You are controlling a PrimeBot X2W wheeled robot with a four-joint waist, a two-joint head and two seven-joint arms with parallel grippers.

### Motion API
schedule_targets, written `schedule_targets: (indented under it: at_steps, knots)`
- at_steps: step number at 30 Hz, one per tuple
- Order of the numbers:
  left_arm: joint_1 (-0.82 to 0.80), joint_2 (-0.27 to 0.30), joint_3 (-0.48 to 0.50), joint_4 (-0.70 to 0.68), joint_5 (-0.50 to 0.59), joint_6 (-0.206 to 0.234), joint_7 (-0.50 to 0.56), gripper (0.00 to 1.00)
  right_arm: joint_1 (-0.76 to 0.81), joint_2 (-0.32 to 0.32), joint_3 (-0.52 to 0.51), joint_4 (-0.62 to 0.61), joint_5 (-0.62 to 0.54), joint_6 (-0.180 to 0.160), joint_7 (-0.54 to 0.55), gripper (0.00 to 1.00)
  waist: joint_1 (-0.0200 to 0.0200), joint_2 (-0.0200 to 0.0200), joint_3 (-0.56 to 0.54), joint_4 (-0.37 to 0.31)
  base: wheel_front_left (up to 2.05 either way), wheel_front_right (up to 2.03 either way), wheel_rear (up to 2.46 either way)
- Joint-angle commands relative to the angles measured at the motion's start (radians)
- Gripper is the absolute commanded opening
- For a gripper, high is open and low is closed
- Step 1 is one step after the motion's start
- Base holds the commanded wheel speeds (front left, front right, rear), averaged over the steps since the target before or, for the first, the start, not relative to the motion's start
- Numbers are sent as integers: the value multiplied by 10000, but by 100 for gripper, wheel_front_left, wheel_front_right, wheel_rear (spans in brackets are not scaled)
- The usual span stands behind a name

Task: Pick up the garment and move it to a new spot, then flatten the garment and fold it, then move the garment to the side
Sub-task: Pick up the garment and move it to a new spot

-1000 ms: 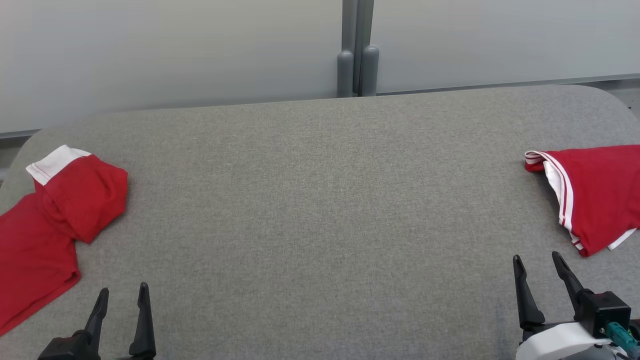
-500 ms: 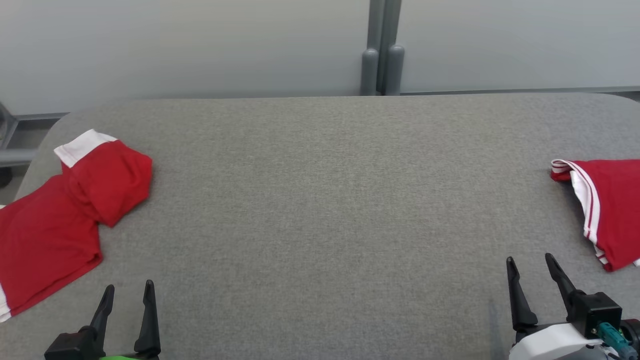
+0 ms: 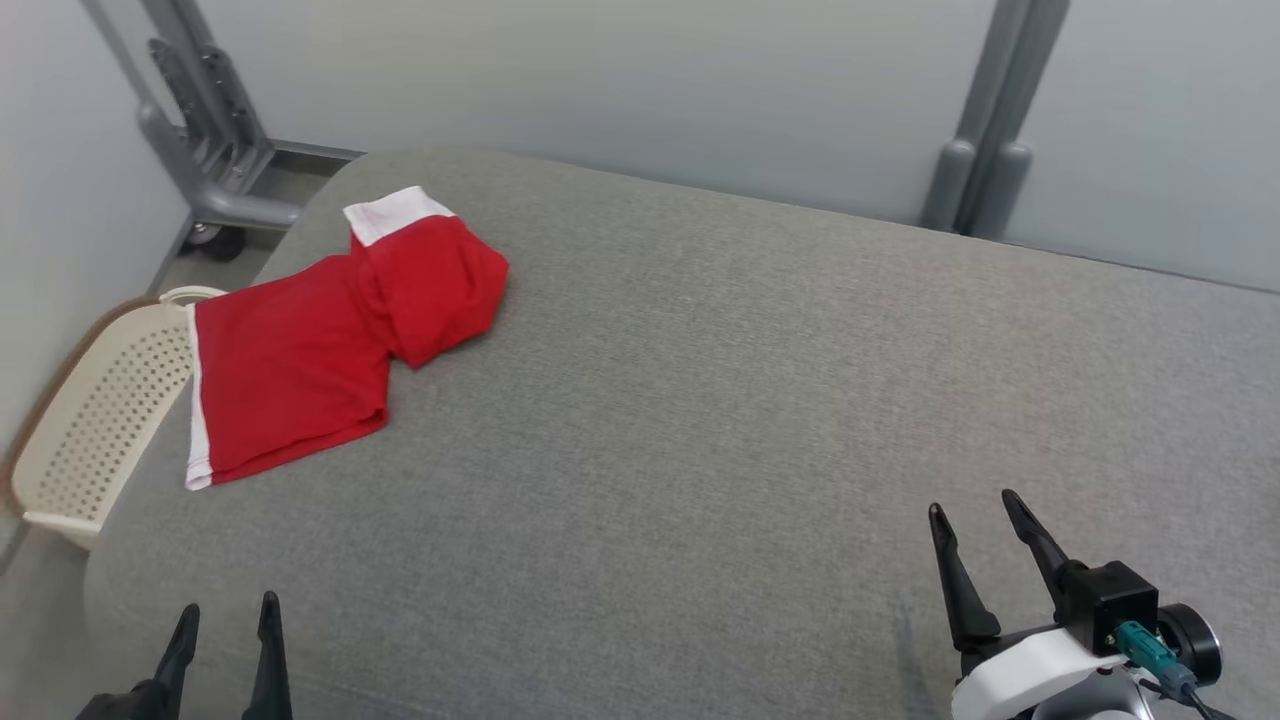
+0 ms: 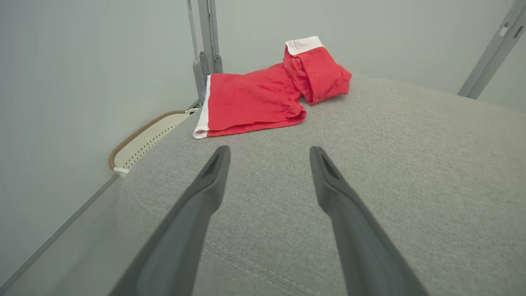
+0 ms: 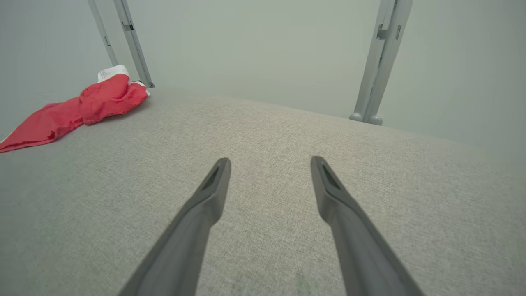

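Head looks down, wrists sit low (probably), sharing garment (image 3: 290, 380)

Bare grey surface (image 3: 760, 400) right of garment (image 3: 290, 360)

Garment (image 3: 300, 360): red, white-trimmed, partly folded, rumpled; lies at the grey table's (image 3: 720, 420) far left corner, overhanging the left edge.

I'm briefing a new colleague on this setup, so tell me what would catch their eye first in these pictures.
The red garment with white trim stands out first, lying crumpled on the far left part of the grey padded table. Next come the two dark claws, the left claw and the right claw, both open and empty over the table's near side. A cream perforated basket sits just off the table's left end, beside the garment.
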Motion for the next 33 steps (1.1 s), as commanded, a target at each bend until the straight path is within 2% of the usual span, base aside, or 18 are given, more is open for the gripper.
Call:
schedule_targets:
  at_steps: [1,7,12,17,23,25,29,33]
  knots:
    - [155,36,52,20,-80,-15,-26,100,-75,-33,39,49,68,-12,-31,100,0,26,-347,1125,0,0,0]
    - [187,37,116,13,-134,-25,-25,100,-115,-50,138,55,161,-12,-29,100,0,26,-362,1294,0,0,0]
    - [-239,68,214,107,-267,-5,-25,100,-227,-164,229,-146,262,-12,-31,100,0,26,-59,1046,0,0,0]
    - [-1178,257,271,240,-575,-25,150,100,-446,-455,94,-481,198,-12,-31,100,0,26,697,823,0,0,0]
    - [-3636,190,467,739,-1745,-54,1246,100,-1184,-1074,-179,-1112,-31,-10,28,100,0,26,2688,787,0,0,0]
    - [-4693,126,710,979,-2433,-62,1718,100,-1645,-1496,61,-1443,-213,-11,293,100,0,26,3632,744,0,0,0]
    - [-6789,477,891,1817,-3167,-29,2832,100,-2551,-2526,419,-2089,-373,-12,883,100,0,26,5358,722,0,0,0]
    - [-8563,576,1011,3153,-3909,19,4004,100,-3010,-3111,190,-2566,-250,-11,1214,100,0,26,6344,774,0,0,0]
